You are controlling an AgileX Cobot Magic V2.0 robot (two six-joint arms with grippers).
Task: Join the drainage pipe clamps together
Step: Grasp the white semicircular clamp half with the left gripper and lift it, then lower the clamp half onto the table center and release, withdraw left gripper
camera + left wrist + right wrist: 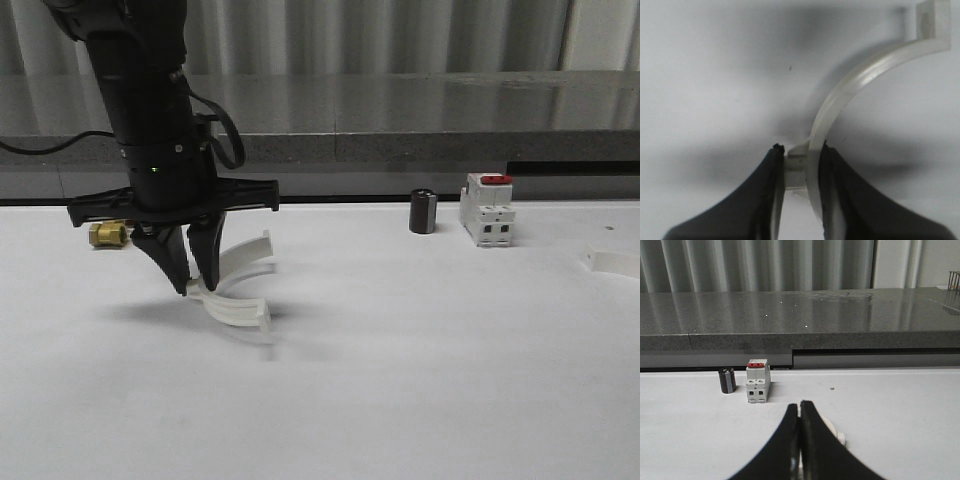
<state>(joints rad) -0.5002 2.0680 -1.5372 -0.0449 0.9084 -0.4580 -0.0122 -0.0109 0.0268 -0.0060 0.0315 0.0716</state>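
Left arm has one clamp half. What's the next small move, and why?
Probably open the right gripper and lower it onto the second half, which lies on the table just beyond its shut fingers. The left gripper already pinches the first half.

The right hand (800, 440) hides most of a white clamp half (832, 432); the picture's edge crops another clamp half (615, 262).
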